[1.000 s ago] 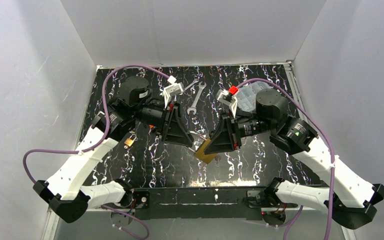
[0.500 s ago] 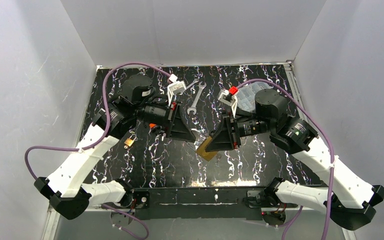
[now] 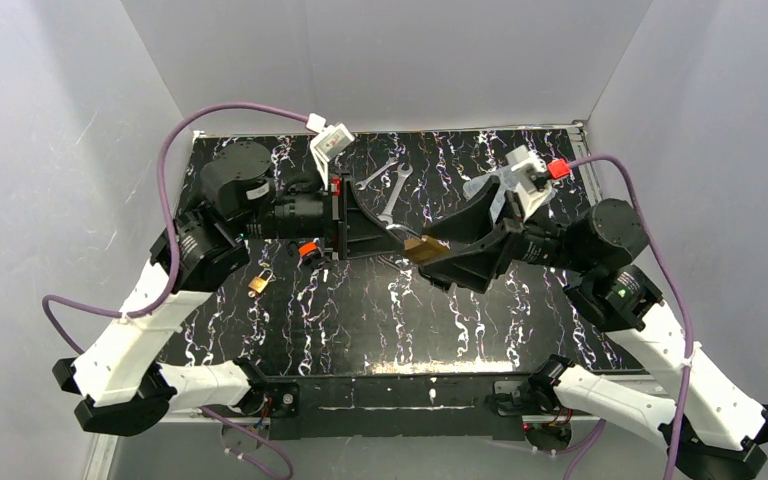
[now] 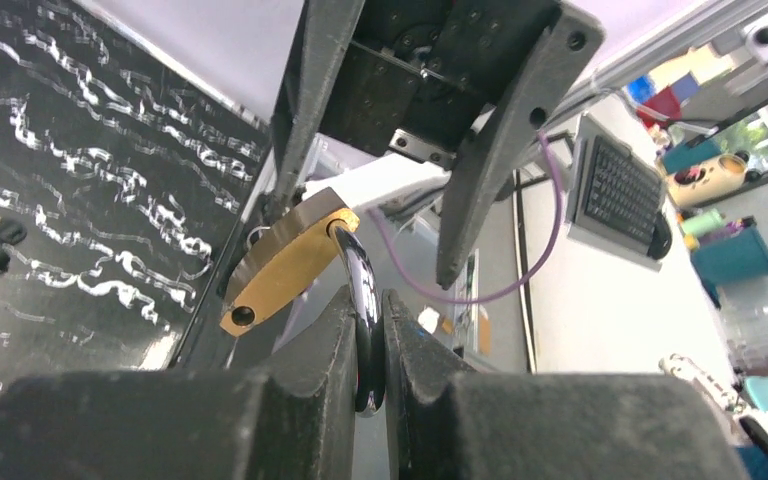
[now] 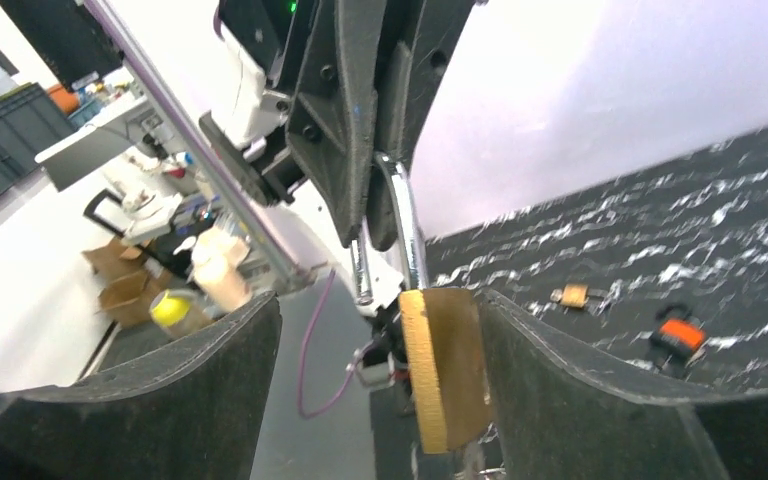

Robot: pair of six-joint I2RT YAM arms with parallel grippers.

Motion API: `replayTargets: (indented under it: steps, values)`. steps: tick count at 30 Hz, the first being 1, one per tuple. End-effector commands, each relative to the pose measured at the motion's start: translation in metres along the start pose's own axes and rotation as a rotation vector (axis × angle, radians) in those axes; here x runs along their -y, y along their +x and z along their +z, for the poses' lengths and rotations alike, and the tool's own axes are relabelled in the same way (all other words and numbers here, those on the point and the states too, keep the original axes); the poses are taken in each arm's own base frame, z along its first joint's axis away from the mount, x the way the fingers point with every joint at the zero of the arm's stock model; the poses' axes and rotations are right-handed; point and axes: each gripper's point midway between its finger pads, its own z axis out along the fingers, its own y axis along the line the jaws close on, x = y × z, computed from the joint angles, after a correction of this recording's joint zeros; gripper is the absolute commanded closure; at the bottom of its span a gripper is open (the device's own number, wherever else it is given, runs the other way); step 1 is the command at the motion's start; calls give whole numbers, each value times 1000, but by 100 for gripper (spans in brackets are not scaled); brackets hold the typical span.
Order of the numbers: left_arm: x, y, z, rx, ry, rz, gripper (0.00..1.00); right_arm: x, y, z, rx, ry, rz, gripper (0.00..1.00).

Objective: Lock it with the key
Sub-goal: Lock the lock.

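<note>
Top external view: the brass padlock (image 3: 421, 247) hangs in the air over the middle of the tabletop (image 3: 360, 320), between the two hands. The left hand (image 3: 397, 239) is clamped on the steel shackle (image 4: 358, 270), and its own wrist view shows both fingers pressed tight against the curved bar. The right hand (image 3: 438, 256) has its fingers well apart, one on each side of the brass body, and is not pinching it. I cannot tell whether one finger touches the body.

The padlock's long axis runs roughly across the tabletop, with the shackle end toward the left hand and the body toward the right hand. In the left wrist view a dark round hole (image 4: 243, 316) sits at the end of the body away from the shackle; it is probably the empty hole for the shackle's free leg. In the right wrist view one leg of the shackle seems to end free beside the body, so the lock looks open.

A small orange-and-black item (image 3: 307, 250), likely another padlock, lies on the tabletop under the left arm's wrist, near a second small padlock (image 3: 258, 284). The key is in the held padlock, on the side of its body opposite the shackle. The right hand is at the padlock, with the brass body between its fingers.

No brand, label or writing is readable on the padlock or anywhere on the tabletop.
</note>
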Motion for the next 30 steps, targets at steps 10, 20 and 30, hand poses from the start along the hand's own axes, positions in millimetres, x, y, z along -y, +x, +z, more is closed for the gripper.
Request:
replayTargets:
  steps: [10,20,30]
  values:
    - [70,-83,-18,356,127,29,100,-3,-69,11,244,-53,-148,21]
    - [71,-98,-23,454,127,21,100,2,-73,14,311,-70,-82,28]
    - [72,-98,-29,481,125,21,100,-1,-80,5,375,-51,-57,39]
